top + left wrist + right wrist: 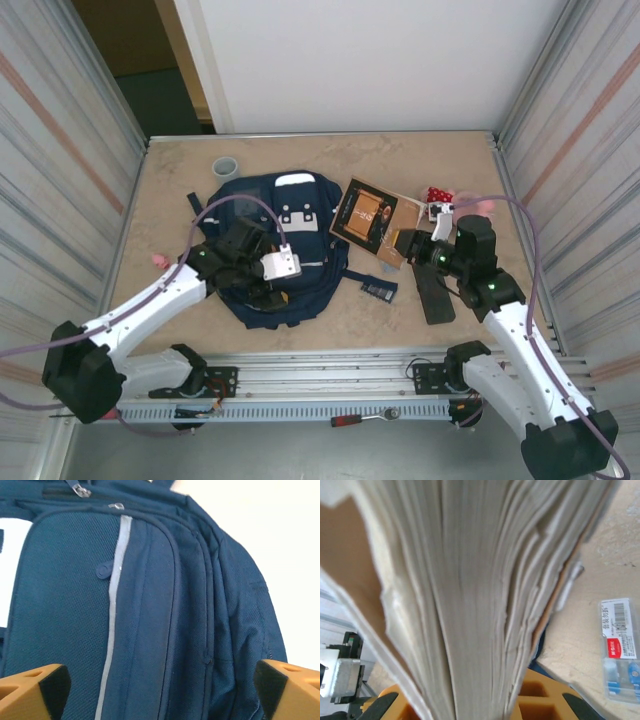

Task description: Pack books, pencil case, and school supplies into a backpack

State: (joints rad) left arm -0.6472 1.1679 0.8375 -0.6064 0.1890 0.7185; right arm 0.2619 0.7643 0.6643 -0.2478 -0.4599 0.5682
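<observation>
The navy backpack point(290, 225) lies flat at the table's centre-left. Its pale stripe and zip seams show close up in the left wrist view, on the backpack point(150, 605). My left gripper point(265, 285) hovers over its lower front, open point(160, 695), with nothing between the orange fingertips point(35, 690). The brown book point(365, 215) is held up off the table, right of the backpack. My right gripper point(405, 245) is shut on the book's near corner, and the pale page edges point(470, 605) fan out from the gripper point(480, 705). A small dark flat supply piece point(378, 290) lies in front of the book. A flat black oblong pencil case point(432, 292) lies under my right arm.
A clear pack with a red label point(620, 650) lies on the table beside the book. A red and pink plush toy point(440, 195) sits behind the right gripper. A grey cup point(225, 167) stands behind the backpack. Corrugated walls close in both sides.
</observation>
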